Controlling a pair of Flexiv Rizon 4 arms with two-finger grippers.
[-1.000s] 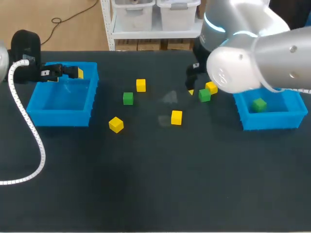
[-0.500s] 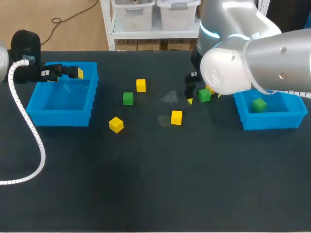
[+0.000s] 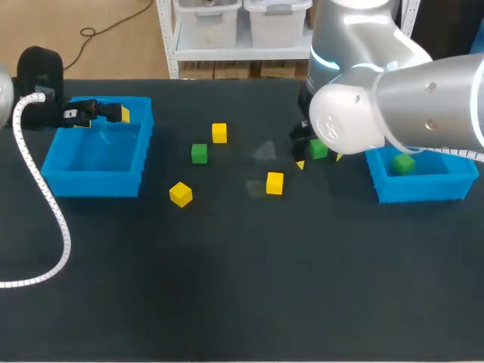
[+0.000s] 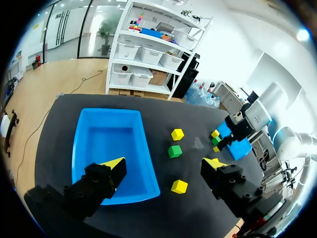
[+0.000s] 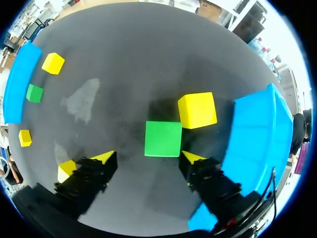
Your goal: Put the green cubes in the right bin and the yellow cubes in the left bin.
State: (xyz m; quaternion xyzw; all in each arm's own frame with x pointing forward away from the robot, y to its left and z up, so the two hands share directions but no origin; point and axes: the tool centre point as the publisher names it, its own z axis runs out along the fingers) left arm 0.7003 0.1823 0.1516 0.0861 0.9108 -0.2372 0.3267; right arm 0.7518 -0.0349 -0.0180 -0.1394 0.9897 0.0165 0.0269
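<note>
A green cube (image 5: 163,139) lies on the black table between the yellow tips of my right gripper (image 5: 148,157), just ahead of them; the fingers stand apart from its sides, open. In the head view this cube (image 3: 318,149) shows under the right gripper (image 3: 319,159). A yellow cube (image 5: 197,110) sits right beside it, toward the right bin (image 3: 423,187), which holds one green cube (image 3: 403,162). My left gripper (image 3: 117,113) hangs open and empty over the far edge of the left bin (image 3: 94,181). Its wrist view looks down past that gripper (image 4: 163,166) into the bare bin (image 4: 79,148).
Loose on the table's middle are a yellow cube (image 3: 219,133), a green cube (image 3: 199,153), a yellow cube (image 3: 181,193) and another yellow cube (image 3: 274,183). The near half of the table holds only the left arm's white cable (image 3: 45,204).
My right arm has come down and slid left over the green cube, hiding the yellow cube beside it in the head view; its fingers have narrowed a little. The left arm has kept still.
</note>
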